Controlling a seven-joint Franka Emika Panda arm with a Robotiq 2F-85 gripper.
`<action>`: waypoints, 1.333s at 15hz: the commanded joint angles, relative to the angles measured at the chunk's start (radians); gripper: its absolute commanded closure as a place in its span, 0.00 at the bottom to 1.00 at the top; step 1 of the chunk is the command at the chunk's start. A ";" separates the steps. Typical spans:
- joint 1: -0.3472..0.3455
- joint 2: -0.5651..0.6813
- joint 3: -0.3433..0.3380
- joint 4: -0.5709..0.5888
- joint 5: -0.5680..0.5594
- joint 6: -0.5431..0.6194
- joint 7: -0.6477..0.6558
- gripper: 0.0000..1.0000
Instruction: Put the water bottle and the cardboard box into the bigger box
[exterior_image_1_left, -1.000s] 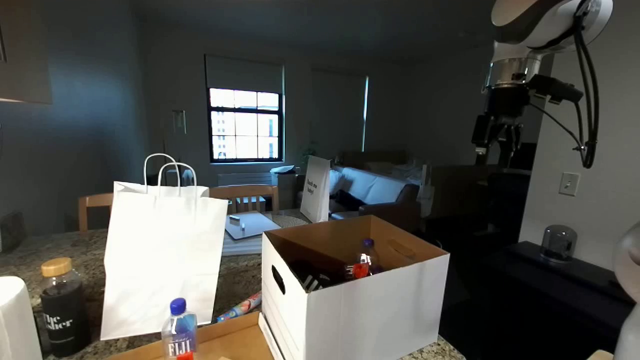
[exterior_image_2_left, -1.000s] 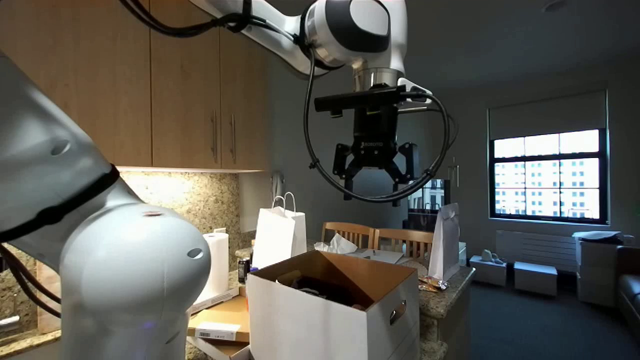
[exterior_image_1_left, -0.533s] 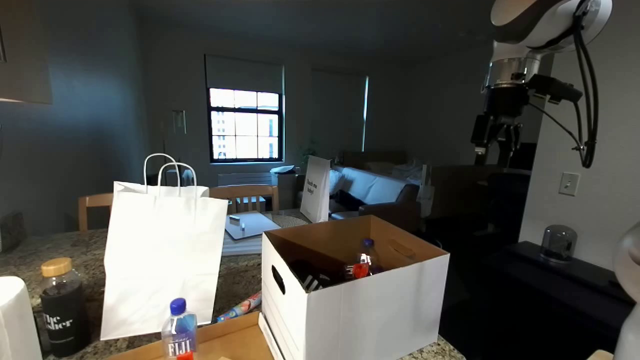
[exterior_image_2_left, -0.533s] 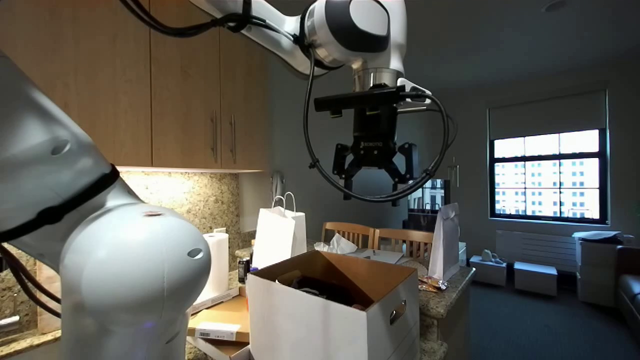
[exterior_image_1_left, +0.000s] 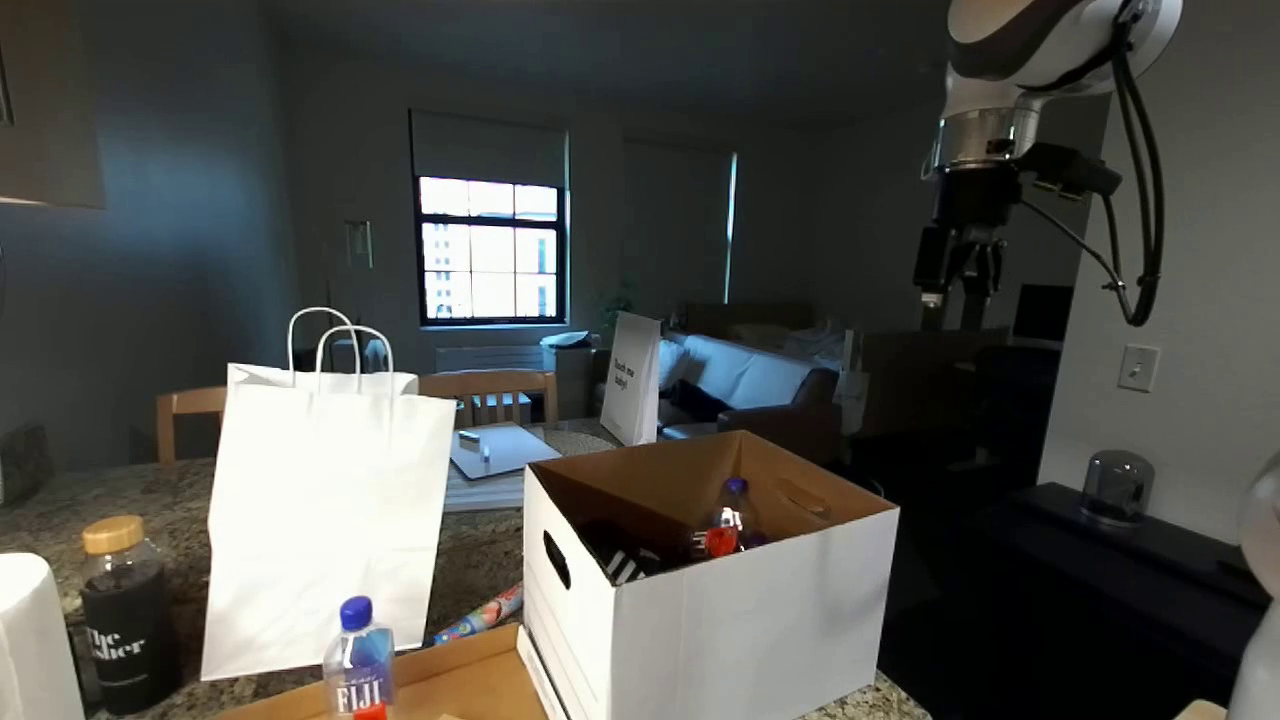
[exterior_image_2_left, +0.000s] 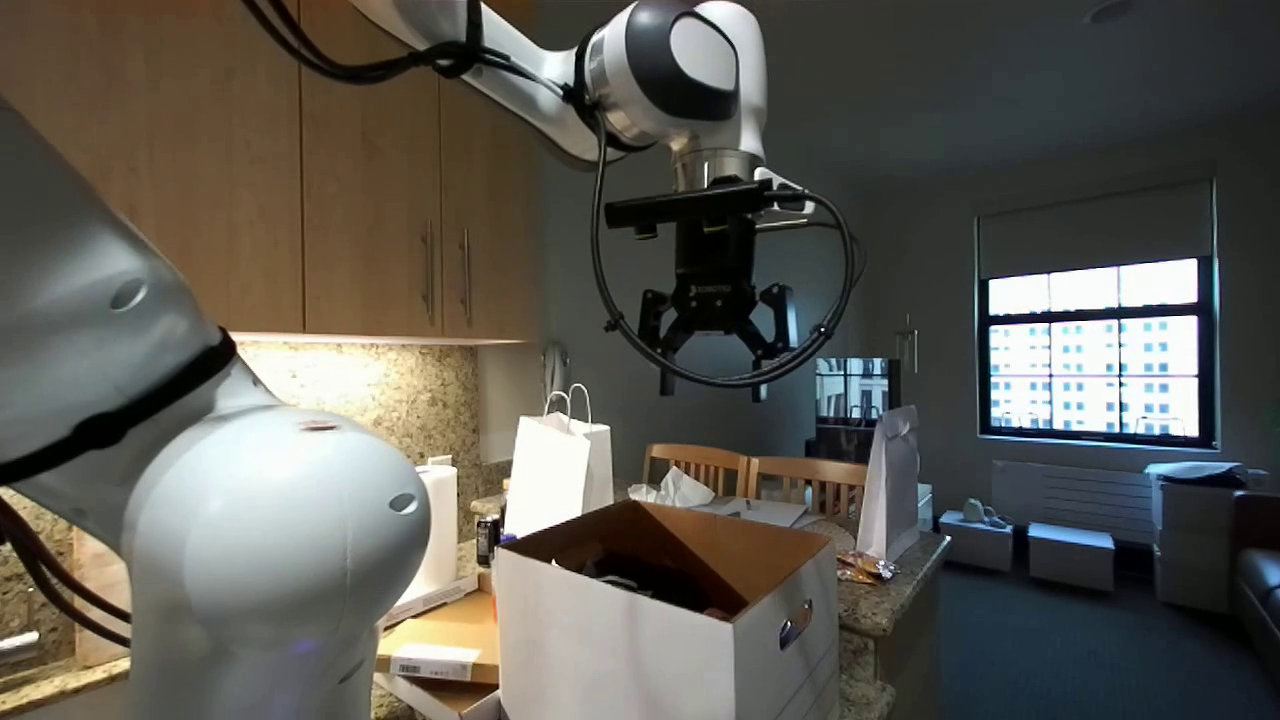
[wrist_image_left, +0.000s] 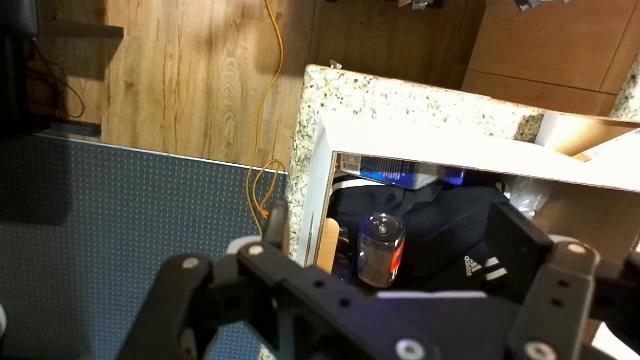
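A clear water bottle with a blue cap stands on a shallow brown cardboard tray beside the bigger box. A similar bottle is inside the bigger box; the wrist view shows its base up close. A slim brown cardboard box with a white label lies left of the bigger box in an exterior view. My gripper is open and empty, high above the bigger box in that view. Its open fingers also show in an exterior view and the wrist view.
Dark clothing and a blue package lie in the bigger box. A white paper bag, a dark jar and a paper towel roll stand on the counter. The counter edge runs near the box.
My open gripper has moved left in both exterior views within the last half second. The bottles and boxes have not moved.
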 joint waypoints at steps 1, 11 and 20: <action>0.057 0.013 0.035 0.010 0.016 -0.028 -0.052 0.00; 0.282 0.043 0.201 -0.008 0.043 -0.013 -0.122 0.00; 0.315 0.004 0.232 -0.043 0.142 0.209 -0.075 0.00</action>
